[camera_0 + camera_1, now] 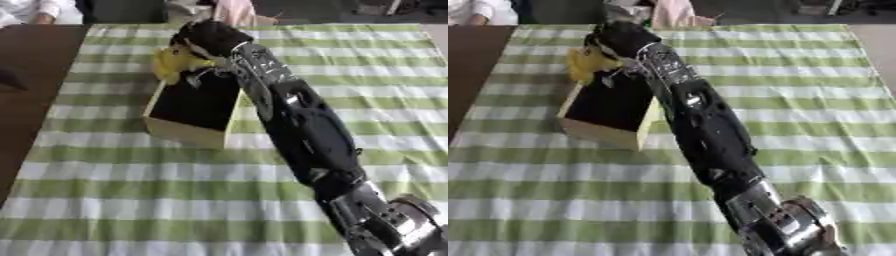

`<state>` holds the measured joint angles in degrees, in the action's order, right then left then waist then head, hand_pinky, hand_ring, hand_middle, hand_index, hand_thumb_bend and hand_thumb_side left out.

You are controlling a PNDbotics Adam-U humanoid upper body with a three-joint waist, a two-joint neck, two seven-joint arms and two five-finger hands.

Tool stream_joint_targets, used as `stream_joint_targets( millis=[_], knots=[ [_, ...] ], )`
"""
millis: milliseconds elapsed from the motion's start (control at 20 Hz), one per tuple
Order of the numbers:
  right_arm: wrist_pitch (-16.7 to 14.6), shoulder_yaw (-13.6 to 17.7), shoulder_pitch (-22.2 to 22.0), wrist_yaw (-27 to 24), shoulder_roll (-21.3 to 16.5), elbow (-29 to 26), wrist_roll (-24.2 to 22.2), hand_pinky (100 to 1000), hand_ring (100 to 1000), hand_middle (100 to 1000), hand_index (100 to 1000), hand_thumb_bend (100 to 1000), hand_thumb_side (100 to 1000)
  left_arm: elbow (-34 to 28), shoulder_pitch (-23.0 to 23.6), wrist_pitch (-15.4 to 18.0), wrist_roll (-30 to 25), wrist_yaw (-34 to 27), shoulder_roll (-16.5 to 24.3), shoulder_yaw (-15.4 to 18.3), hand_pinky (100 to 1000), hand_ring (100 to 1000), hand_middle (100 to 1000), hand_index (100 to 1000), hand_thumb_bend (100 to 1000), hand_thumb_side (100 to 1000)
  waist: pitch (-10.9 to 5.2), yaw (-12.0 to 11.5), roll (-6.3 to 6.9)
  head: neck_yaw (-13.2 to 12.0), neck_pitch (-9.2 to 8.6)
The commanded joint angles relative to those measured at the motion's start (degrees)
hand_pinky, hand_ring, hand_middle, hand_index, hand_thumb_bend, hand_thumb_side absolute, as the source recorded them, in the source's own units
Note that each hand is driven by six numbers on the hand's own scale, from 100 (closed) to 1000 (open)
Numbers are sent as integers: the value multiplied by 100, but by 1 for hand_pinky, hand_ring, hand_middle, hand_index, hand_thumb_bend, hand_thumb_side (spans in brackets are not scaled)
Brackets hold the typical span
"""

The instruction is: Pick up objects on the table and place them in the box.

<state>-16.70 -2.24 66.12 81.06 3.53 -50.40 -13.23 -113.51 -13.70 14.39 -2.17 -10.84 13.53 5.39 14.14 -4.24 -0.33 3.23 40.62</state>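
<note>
The right arm (306, 130) comes in from the lower right corner and stretches diagonally up and to the left, nearly straight. Nearest the corner are silver joint parts (385, 220); beyond them is a long black forearm shell, then a silver wrist section (254, 62) just behind the hand. The right hand (210, 37) is at the far end of the reach, its black back turned up toward the camera and bent downward at the wrist. Its fingers point down and away and seem curled round something yellow beneath them, though the hand's own bulk hides the fingertips. The left arm and hand do not show in either view.
</note>
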Motion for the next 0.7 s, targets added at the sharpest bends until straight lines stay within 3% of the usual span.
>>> stream_joint_targets(
  millis=[50, 500, 700],
  knots=[
    [144, 118, 143, 200, -64, 34, 13, 755, 611, 624, 804, 100, 157, -108, -53, 5, -32, -14, 66, -15, 458, 1000, 909, 687, 100, 758, -76, -3, 56, 30, -67],
    [291, 327, 54, 613, -50, 343, 109, 787, 631, 639, 812, 100, 188, -108, -43, -3, -45, -31, 54, -9, 458, 1000, 912, 687, 100, 761, -53, -2, 76, 52, -91],
    [121, 277, 33, 759, -33, 398, 44, 861, 743, 720, 836, 100, 244, -108, -40, -11, -47, -32, 51, -3, 458, 1000, 912, 687, 100, 760, -51, 0, 85, 48, -88]
  ],
)
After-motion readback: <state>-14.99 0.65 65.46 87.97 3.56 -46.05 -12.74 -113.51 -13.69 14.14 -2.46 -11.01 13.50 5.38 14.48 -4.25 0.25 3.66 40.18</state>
